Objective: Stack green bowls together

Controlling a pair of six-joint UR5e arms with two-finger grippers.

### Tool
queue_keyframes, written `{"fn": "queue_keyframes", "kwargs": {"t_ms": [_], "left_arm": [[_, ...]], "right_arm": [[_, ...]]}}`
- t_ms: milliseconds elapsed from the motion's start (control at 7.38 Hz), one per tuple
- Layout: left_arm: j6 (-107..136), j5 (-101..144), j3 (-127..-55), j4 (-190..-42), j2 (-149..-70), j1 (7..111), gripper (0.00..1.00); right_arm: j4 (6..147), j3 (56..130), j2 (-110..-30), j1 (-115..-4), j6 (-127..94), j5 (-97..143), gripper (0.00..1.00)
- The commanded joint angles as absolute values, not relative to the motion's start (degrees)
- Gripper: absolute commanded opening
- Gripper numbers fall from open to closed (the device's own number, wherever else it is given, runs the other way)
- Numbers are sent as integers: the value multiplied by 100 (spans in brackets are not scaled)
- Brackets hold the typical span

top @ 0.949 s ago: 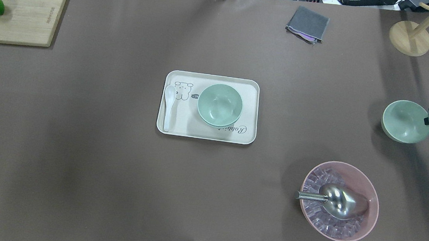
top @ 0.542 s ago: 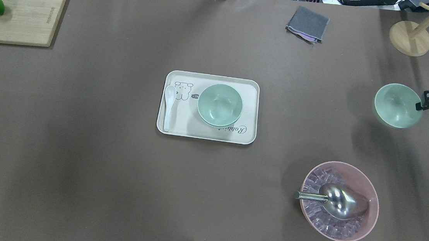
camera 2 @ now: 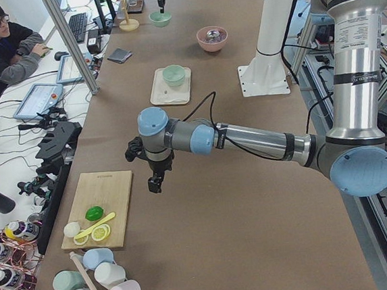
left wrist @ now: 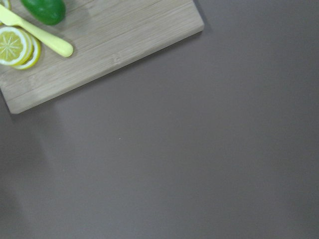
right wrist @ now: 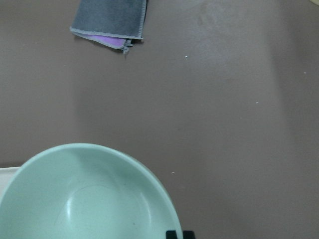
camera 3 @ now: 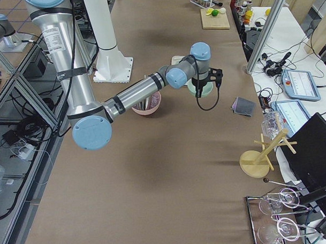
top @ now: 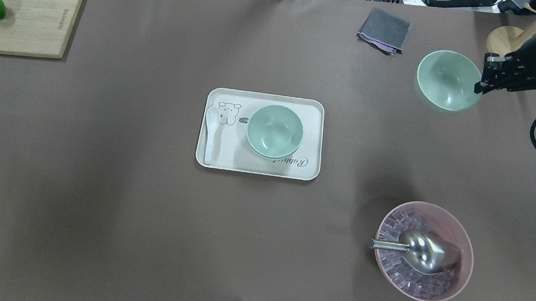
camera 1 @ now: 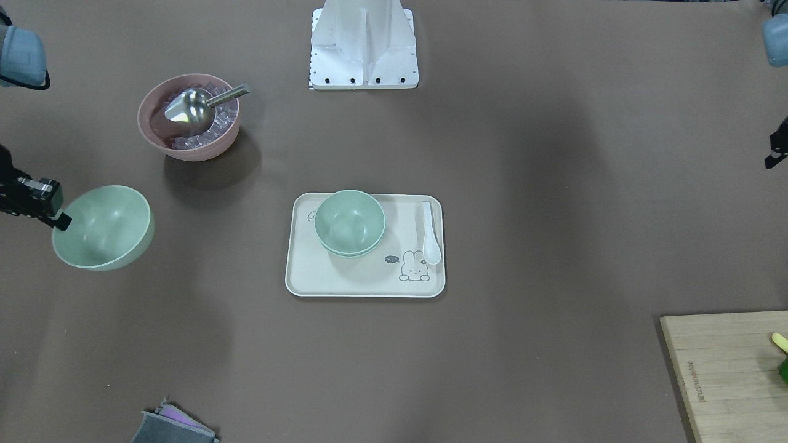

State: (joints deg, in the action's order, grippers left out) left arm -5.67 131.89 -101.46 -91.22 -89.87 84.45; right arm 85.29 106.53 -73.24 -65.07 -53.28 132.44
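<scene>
Brown matting covers the table (top: 100, 179), where 2 green bowls (top: 274, 131) sit nested on a cream tray (top: 256, 169) beside a white spoon (top: 210, 135). The 3rd green bowl (top: 446, 81) hangs above the table between a grey cloth (top: 384, 29) and a wooden stand (top: 500, 42), held by the right gripper (top: 480, 86) (clamped on the rim nearest its arm). The left gripper (camera 2: 155, 183) hovers near a cutting board (camera 2: 104, 207); whether its claw is apart or together I cannot tell.

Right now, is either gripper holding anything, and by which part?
The right gripper pinches a green bowl by its rim; the left gripper holds nothing.
</scene>
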Motion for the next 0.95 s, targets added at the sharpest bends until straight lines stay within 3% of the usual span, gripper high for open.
{"fn": "queue_keyframes", "kwargs": {"t_ms": [0, 814], "left_arm": [[-580, 13333, -10055, -9053, -8782, 9051, 98], [-580, 13359, -10116, -9105, -8464, 9088, 98]], "right_arm": [[8807, 10740, -6743, -6014, -6246, 12966, 0], [9694, 10530, -5337, -4353, -8161, 11508, 0]]}}
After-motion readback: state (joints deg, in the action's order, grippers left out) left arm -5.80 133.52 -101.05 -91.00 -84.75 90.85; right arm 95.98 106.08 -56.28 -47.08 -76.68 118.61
